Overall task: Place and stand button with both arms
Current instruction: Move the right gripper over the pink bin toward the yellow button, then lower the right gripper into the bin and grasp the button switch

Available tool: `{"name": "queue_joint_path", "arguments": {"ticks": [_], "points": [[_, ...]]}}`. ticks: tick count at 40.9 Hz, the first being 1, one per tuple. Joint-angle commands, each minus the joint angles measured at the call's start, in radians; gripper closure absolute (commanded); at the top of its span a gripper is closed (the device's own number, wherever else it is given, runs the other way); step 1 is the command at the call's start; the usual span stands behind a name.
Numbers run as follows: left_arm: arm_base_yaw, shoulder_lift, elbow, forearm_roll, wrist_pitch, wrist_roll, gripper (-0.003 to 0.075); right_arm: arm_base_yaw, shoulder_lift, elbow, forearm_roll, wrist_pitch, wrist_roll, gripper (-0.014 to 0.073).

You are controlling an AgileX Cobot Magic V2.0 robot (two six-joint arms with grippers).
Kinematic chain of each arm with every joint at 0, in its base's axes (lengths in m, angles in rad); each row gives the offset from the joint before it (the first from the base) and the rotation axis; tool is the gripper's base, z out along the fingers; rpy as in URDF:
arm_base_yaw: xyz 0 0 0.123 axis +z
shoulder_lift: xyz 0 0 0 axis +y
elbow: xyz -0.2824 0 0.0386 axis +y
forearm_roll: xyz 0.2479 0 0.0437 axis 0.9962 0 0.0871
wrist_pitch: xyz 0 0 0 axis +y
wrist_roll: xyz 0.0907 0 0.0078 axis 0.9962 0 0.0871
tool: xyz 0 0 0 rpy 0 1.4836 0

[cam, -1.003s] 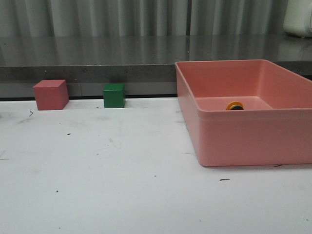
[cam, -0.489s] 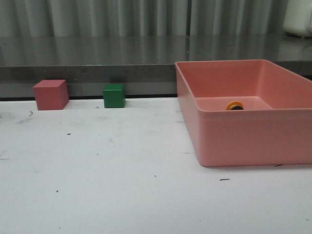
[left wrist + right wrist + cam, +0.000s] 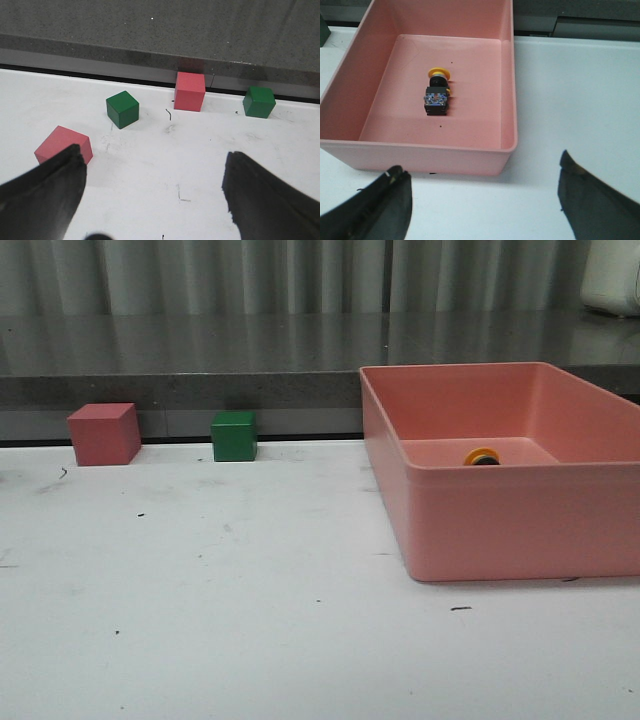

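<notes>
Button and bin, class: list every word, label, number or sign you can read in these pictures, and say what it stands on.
None can be read.
Button: its blue-and-clear base shows small markings in the right wrist view, too small and blurred to read.
Pink bin: plain, no text.
Red cubes and green cubes: plain faces, no text.

I get flat, soft overhead light, moderately bright, with no harsh glare anywhere. The white table (image 3: 200,580) reads slightly grey and grainy in the front view; the dark counter (image 3: 200,350) behind carries faint vertical reflections. The pink bin (image 3: 520,530) throws only a thin dark shadow at its base. In the wrist views my left gripper's fingers (image 3: 45,195) and right gripper's fingers (image 3: 592,200) are near-black, blurred and out of focus. The cubes' shadows are weak and short.
</notes>
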Motion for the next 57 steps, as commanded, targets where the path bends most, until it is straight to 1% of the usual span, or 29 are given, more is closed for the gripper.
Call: {"name": "queue_joint_path", "arguments": {"ticks": [1,5,10,14,18,21,26,37,42,53,57], "points": [[-0.046,0.007,-0.032,0.0,-0.073,-0.011,0.0184,-0.006,0.004,-0.048,0.011,-0.039,-0.008,-0.004],[-0.131,0.007,-0.032,0.005,-0.073,-0.011,0.02,-0.005,0.01,-0.084,0.023,0.01,-0.008,-0.004],[-0.23,0.007,-0.032,0.013,-0.071,-0.011,0.0209,0.026,0.049,-0.14,0.024,0.068,-0.008,-0.004],[-0.289,0.007,-0.032,0.013,-0.071,-0.011,0.0209,0.076,0.092,-0.194,0.024,0.125,-0.009,-0.004],[-0.322,0.007,-0.032,0.013,-0.071,-0.011,0.0209,0.137,0.149,-0.248,0.024,0.172,-0.009,-0.004],[-0.327,0.007,-0.032,0.011,-0.071,-0.011,0.0209,0.177,0.203,-0.292,0.024,0.199,-0.009,-0.004],[-0.327,0.007,-0.032,0.011,-0.071,-0.011,0.0209,0.215,0.301,-0.363,0.024,0.231,-0.009,-0.004],[-0.327,0.007,-0.032,0.011,-0.071,-0.011,0.0209,0.223,0.563,-0.54,0.024,0.338,-0.009,-0.004],[-0.327,0.007,-0.032,0.011,-0.071,-0.011,0.0209,0.221,0.692,-0.62,0.024,0.36,-0.002,-0.004],[-0.327,0.007,-0.032,0.011,-0.071,-0.011,0.0209,0.221,0.965,-0.779,-0.062,0.386,0.127,-0.004],[-0.327,0.007,-0.032,0.011,-0.071,-0.011,0.0209,0.212,1.058,-0.835,-0.095,0.393,0.197,-0.004]]}}
